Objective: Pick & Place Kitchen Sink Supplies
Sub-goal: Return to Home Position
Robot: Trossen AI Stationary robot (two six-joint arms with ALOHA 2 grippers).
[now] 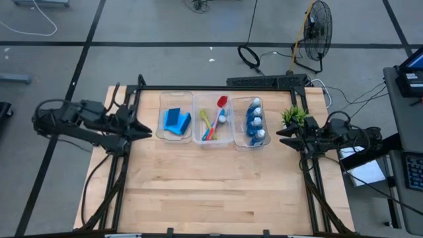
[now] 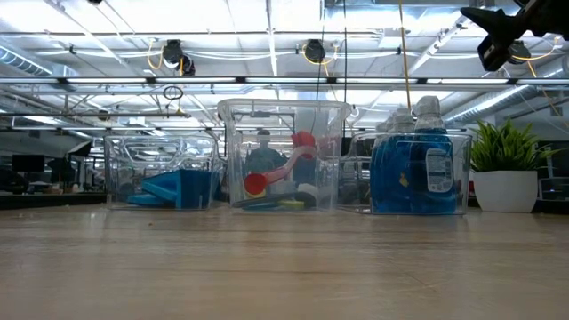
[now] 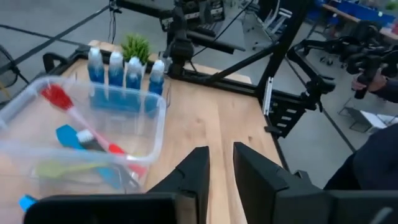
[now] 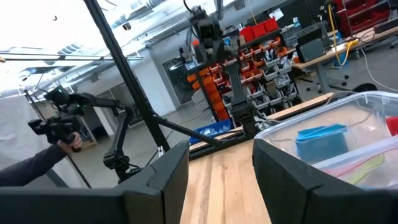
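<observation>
Three clear bins stand in a row at the table's far side. The left bin [image 1: 176,118] holds blue sponges [image 1: 176,121], the middle bin [image 1: 213,120] holds red, yellow-green and light blue brushes [image 1: 213,123], and the right bin [image 1: 254,122] holds blue-and-white bottles [image 1: 255,121] standing upright. My left gripper [image 1: 144,131] hovers at the table's left edge beside the sponge bin. Its fingers [image 3: 199,165] are a little apart with nothing between them. My right gripper [image 1: 283,135] hovers open and empty at the right edge, next to the plant [image 1: 294,116].
The small potted plant [image 2: 507,169] stands on the table right of the bottle bin [image 2: 418,173]. The near half of the wooden table [image 1: 211,192] is bare wood. Dark frame rails [image 1: 115,185] run along both sides. A person's hand [image 4: 62,144] holding a device shows beyond the table.
</observation>
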